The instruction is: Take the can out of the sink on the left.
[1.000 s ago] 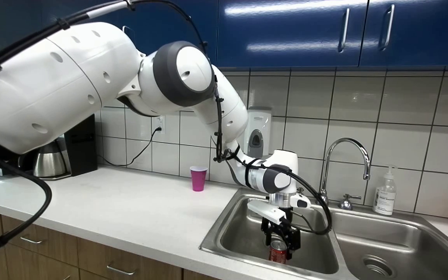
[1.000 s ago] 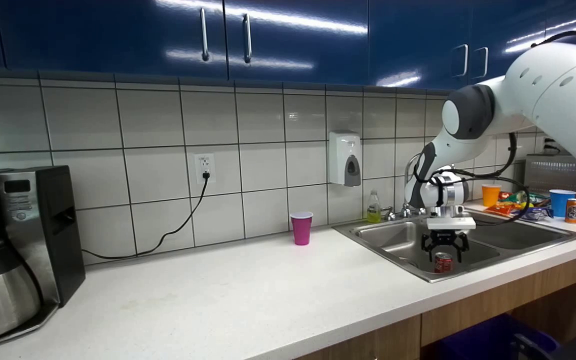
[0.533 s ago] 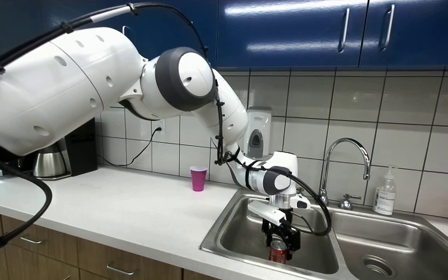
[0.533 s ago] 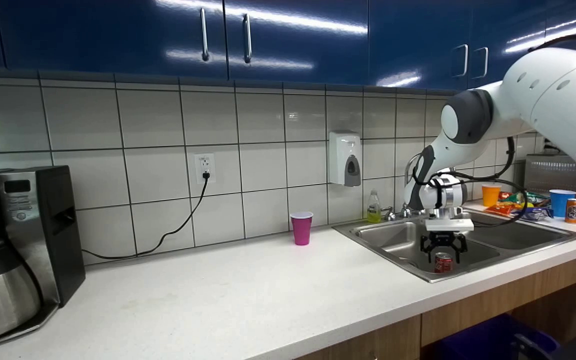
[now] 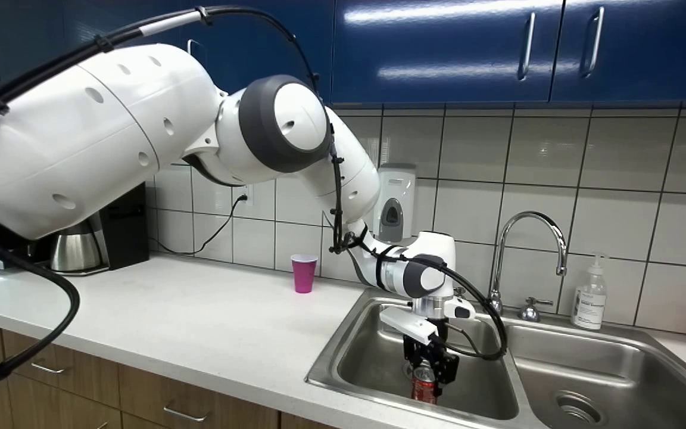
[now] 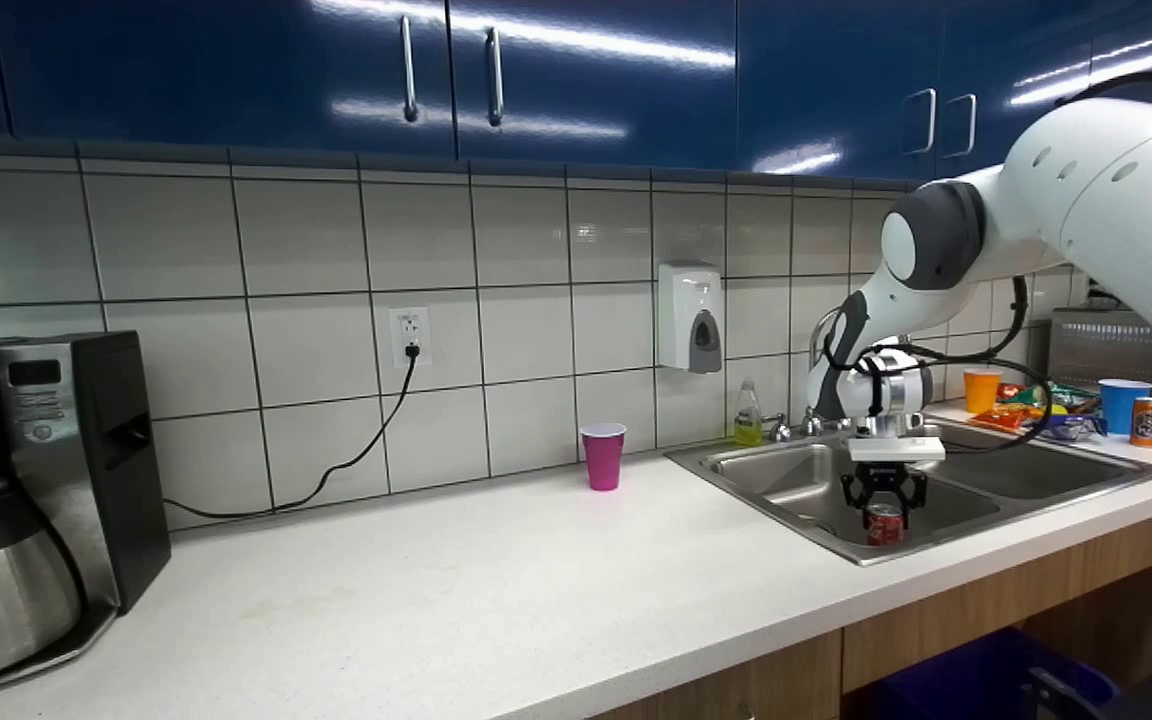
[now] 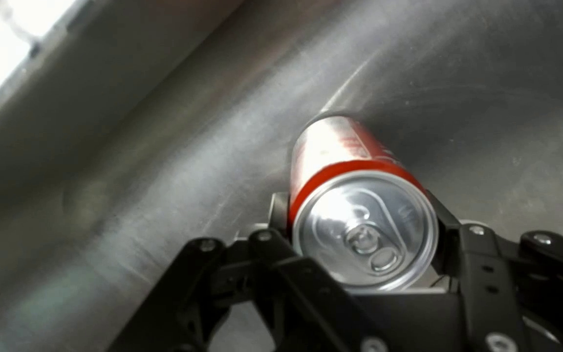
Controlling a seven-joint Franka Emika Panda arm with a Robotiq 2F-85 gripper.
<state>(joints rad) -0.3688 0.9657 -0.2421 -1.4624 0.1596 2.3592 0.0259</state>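
The can (image 5: 423,391) is a small red cylinder with a silvery top. It stands in the left basin of the steel sink (image 5: 367,351), close to the front wall. From above, in the wrist view, its pull-tab lid (image 7: 364,234) faces the camera and its red body reaches down to the basin floor (image 7: 496,127). My gripper (image 6: 886,517) points down from over the basin, its two black fingers pressed against opposite sides of the can near the top. The base appears to rest on the metal. Part of the can's side is covered by the fingers in both exterior views.
A pink cup (image 5: 303,274) stands on the counter (image 5: 200,316) left of the sink. Behind the basins rises a curved faucet (image 5: 501,250); the twin basin (image 5: 587,357) adjoins on the right. Beyond are an orange cup (image 6: 982,390), a blue cup (image 6: 1125,405) and snack bags (image 6: 1006,415).
The fingers have come together onto the can, which stood between them with gaps before. The arm has sunk very slightly, and the can has shifted a little.
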